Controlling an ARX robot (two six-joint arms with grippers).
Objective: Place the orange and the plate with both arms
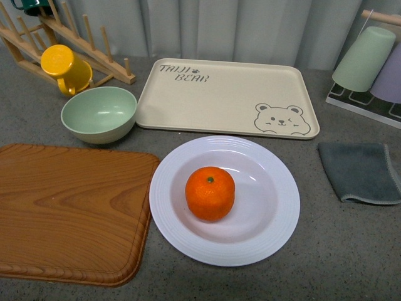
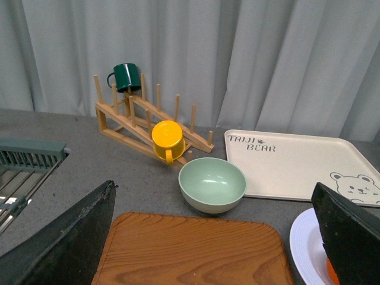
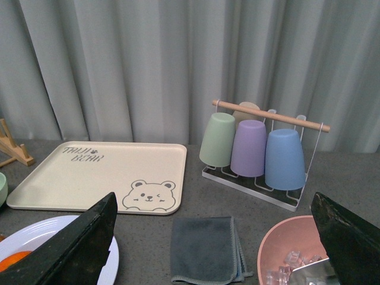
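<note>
**Colours on the grey bench (image 1: 351, 263)**

The orange (image 1: 210, 193) is bright orange with a green stem spot. The plate (image 1: 161, 207) is white with a ridged rim. Bowl (image 1: 99, 114) pale green, mug (image 1: 64, 68) yellow, tray (image 1: 219, 94) cream with a bear drawing, board (image 1: 69, 210) brown wood-grain, cloth (image 1: 360, 170) dark grey.

The grey speckled desk (image 1: 351, 251) carries a wooden board (image 1: 69, 207) at its near left corner, with the white plate (image 1: 276, 232) just beside it, midway along the near edge. Behind them, toward the far edge, sit a pale green bowl (image 1: 125, 122) and a cream bear tray (image 1: 225, 94). A grey cloth (image 1: 362, 172) lies by the right edge. A wooden rack (image 1: 116, 69) stands in the far left corner and a cup rack (image 3: 267, 114) in the far right.
</note>
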